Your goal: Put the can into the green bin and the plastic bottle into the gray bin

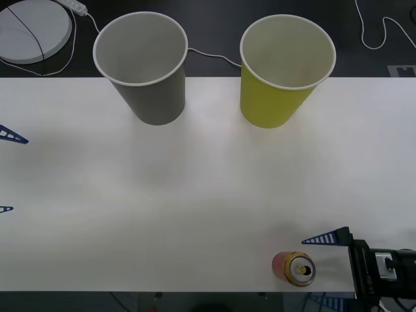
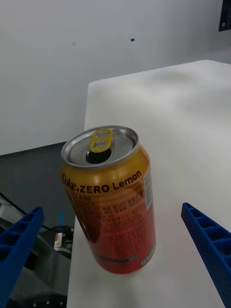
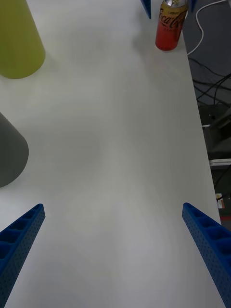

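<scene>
Right gripper (image 1: 322, 270) at the bench's near right edge, fingers (image 2: 207, 240) spread wide, released, nothing held. The can (image 1: 294, 268) stands upright just ahead of them, in line with the gap but not yet between the pads; no contact seen. Can sits close to the near edge of the bench (image 1: 208, 195), pull tab up, mouth open.

Left gripper (image 3: 113, 250) waits at the left side over bare bench, fingers likewise spread and empty.

The green bin (image 1: 286, 68) stands at the far right of the bench, the gray bin (image 1: 144, 65) to its left, both upright, well apart from the can.

Step in hand, by my reading: closing in on the can for a side grasp. To do it well, advance level until the can's mid-body sits centred between the fingers, then close evenly. A pad striking first on one side could tip the can or nudge it off the near edge. Grip gently; thin wall may dent.
</scene>
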